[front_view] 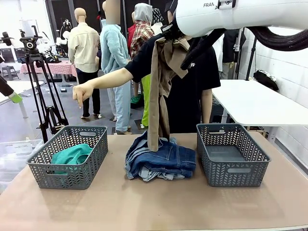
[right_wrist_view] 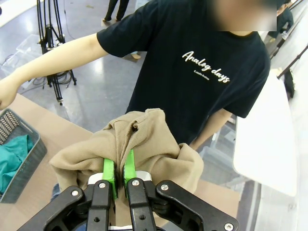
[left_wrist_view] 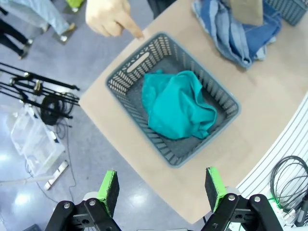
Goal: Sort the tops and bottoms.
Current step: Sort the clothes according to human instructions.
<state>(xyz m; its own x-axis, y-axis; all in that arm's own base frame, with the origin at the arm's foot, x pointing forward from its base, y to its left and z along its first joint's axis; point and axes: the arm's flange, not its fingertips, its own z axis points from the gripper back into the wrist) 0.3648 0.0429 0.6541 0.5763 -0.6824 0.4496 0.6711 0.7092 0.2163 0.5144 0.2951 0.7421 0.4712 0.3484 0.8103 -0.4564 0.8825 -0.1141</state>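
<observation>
Left side: your left hand (left_wrist_view: 161,188) is open, green pads (left_wrist_view: 109,188) wide apart, hanging above the grey plastic lattice basket (front_view: 67,179) at the left end of the desk (front_view: 144,207). The crumpled teal-green cloth top (front_view: 71,155) lies inside that basket. The person's hand (front_view: 83,92) is stretched out over the basket's far edge, index finger pointing down at it.

Middle: a heap of blue denim bottoms (front_view: 163,161) sits on the desk between the two baskets. Darker blue is on top, with paler washed denim showing at the lower edges. The heap is apart from the left basket.

Above it: your right hand (right_wrist_view: 119,172) is clamped on the tan khaki cloth shirt (front_view: 156,96), pads pinching a bunched fold near its top. The shirt hangs straight down in front of the person's black T-shirt with white lettering (right_wrist_view: 202,62). Its lower end rests on the denim heap.

Right: the second grey lattice basket (front_view: 231,175) stands upright just beside the heap. You can't tell whether they touch.
</observation>
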